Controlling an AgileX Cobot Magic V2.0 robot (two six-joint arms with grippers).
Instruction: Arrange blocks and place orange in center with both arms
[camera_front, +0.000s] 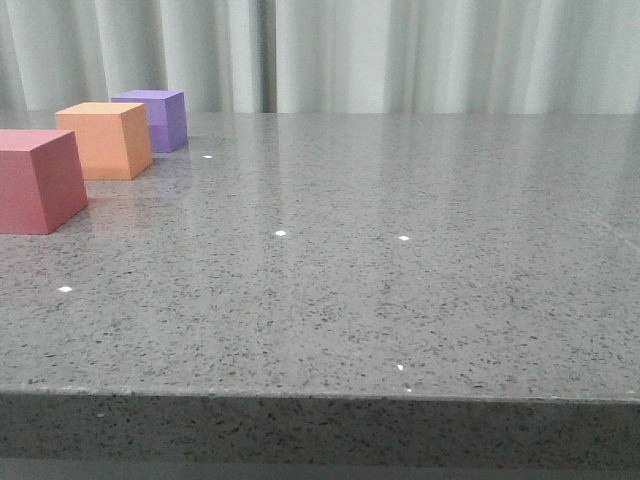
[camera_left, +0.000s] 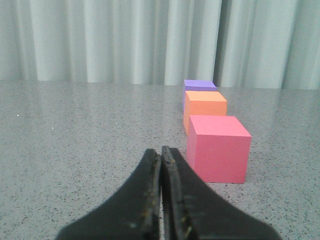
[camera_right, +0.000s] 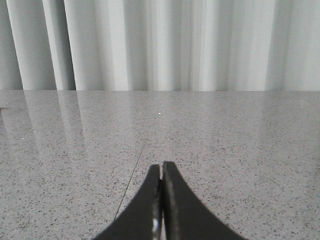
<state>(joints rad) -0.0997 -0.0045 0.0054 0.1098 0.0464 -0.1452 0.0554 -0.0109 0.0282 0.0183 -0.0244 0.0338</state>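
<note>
Only fingertips show. The left gripper has two matte black fingers, curved and flaring wide toward the base, their inner edges worn with pale brownish specks. The right gripper is the same black flared shape, with a pale glint low in its seam.

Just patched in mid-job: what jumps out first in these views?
Three cubes in a row at the table's far left: reddish-pink cube nearest, orange cube in the middle, purple cube farthest. Both grippers are shut and hold nothing; the left gripper sits just short of the pink cube, while the right gripper faces bare tabletop.
</note>
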